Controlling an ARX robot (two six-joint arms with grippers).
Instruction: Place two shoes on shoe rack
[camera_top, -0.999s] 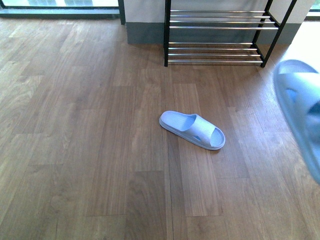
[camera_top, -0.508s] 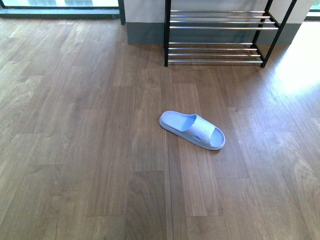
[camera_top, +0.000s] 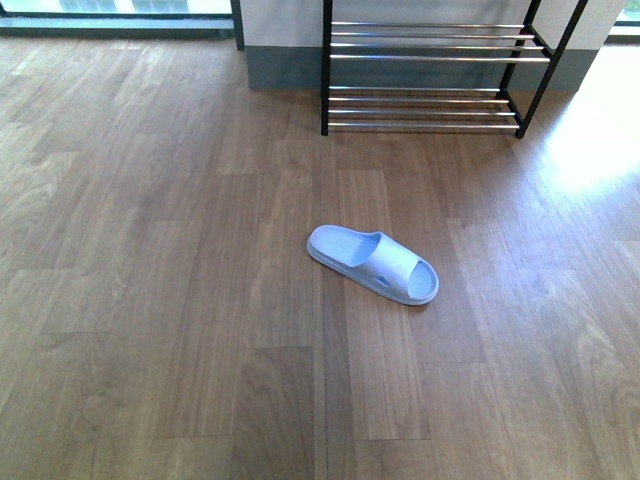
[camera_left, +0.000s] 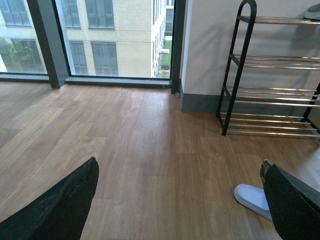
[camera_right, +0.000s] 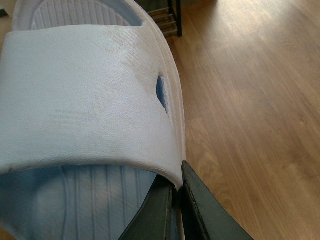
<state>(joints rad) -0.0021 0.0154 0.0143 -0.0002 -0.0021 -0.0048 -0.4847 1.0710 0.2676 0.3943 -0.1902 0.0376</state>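
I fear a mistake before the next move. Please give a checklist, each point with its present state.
1. Right gripper shut on the held pale blue plastic slide sandal: ok.
2. Grip firm enough for carrying: cannot tell.
3. Left gripper open, holding nothing: ok.
4. Black metal shoe rack with chrome bars in sight, lower tiers free: ok.
5. Second pale blue slide sandal flat on the brown wooden floor, apart from the rack: ok.
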